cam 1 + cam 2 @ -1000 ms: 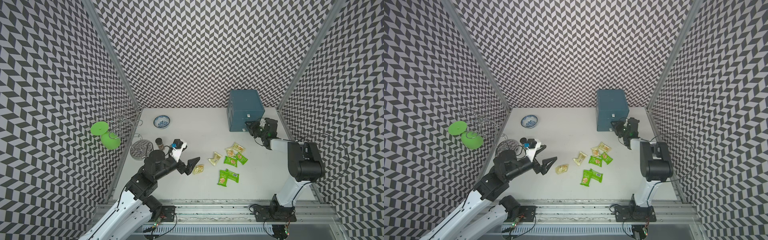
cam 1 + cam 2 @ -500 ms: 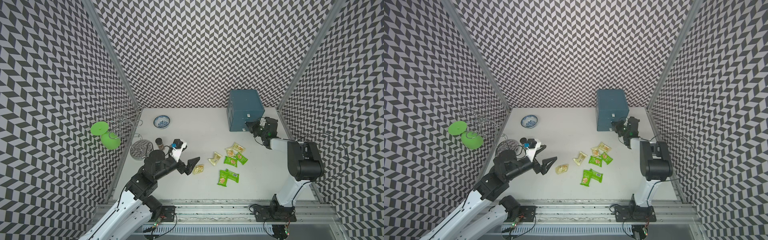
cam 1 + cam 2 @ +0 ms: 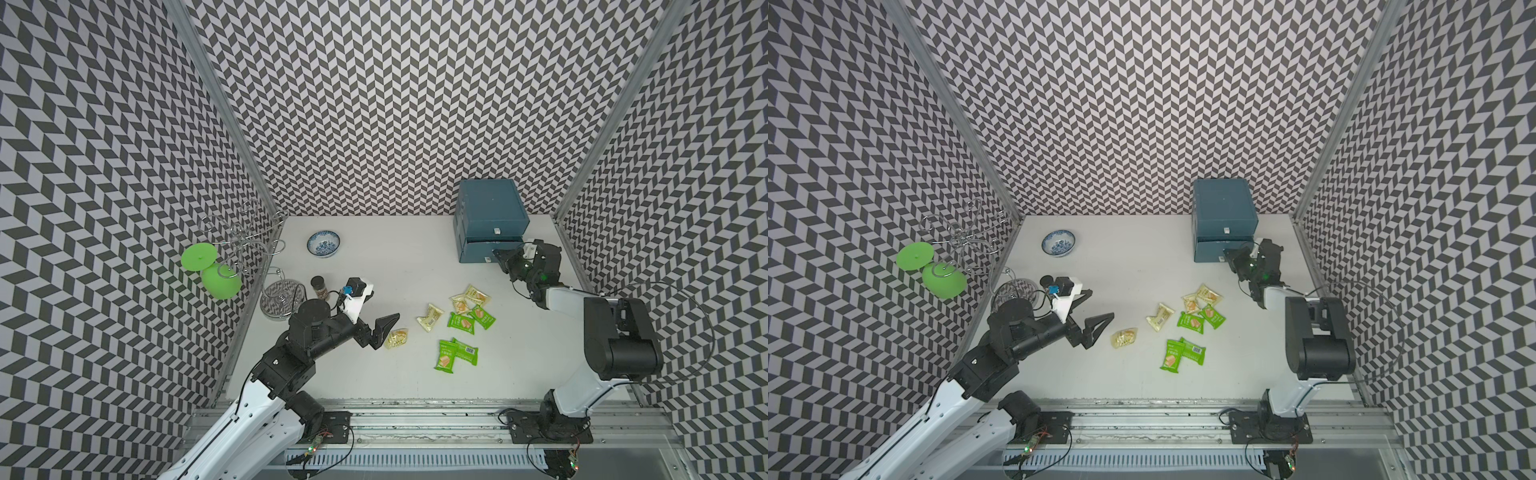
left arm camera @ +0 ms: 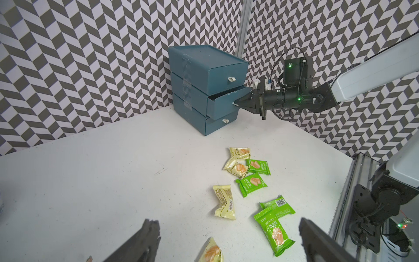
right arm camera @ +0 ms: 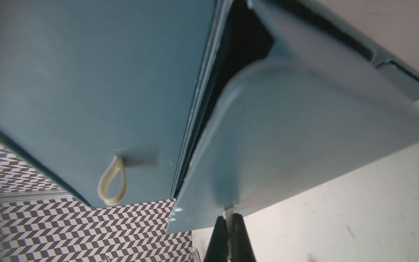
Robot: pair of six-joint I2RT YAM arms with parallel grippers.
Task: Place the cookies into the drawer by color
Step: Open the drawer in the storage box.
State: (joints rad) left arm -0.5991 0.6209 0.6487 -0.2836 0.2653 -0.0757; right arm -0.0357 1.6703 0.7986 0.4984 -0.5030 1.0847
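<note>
Right gripper (image 4: 237,104) clenched pale loop pull (image 5: 227,212) of teal plastic middle drawer (image 4: 223,106). Left gripper (image 3: 1100,304) hung released. Yellow and green foil cookie packets (image 3: 460,323) lay on white table (image 3: 374,270), drawer's 6 o'clock; likely light, slippery: pinch sealed edge.

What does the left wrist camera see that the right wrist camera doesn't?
Only the left wrist view: the cookies, green and pale yellow, on the table, and the open left hand. Only the right wrist view: up close, the pale pull squeezed in the shut right hand. Both: the blue drawer box, its middle drawer slightly open.
</note>
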